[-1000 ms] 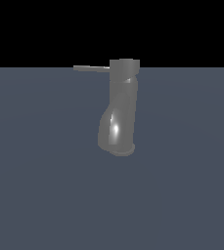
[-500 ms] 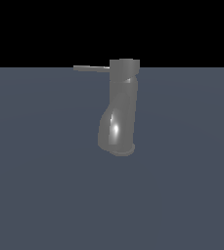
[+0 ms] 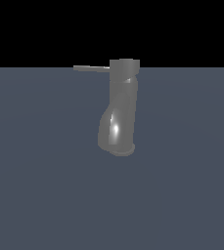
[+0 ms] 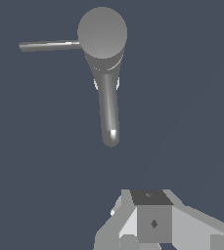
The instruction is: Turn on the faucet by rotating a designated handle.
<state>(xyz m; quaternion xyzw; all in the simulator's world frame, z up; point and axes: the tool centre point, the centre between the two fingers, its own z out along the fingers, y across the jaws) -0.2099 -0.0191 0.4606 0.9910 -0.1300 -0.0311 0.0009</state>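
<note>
In the exterior view, the faucet [image 3: 117,114] stood on the grey floor [image 3: 35,195], its handle [image 3: 91,68] jutting toward that view's left; no arm showed. In the wrist view, the gripper [image 4: 150,222] hung well apart from the handle [image 4: 49,45], its opening impossible to tell. Judging by this, reaching and turning were all left.

You see no change in the exterior view: the faucet [image 3: 118,110] and its handle [image 3: 91,68] sit exactly as before, the bar pointing toward the exterior view's left.
</note>
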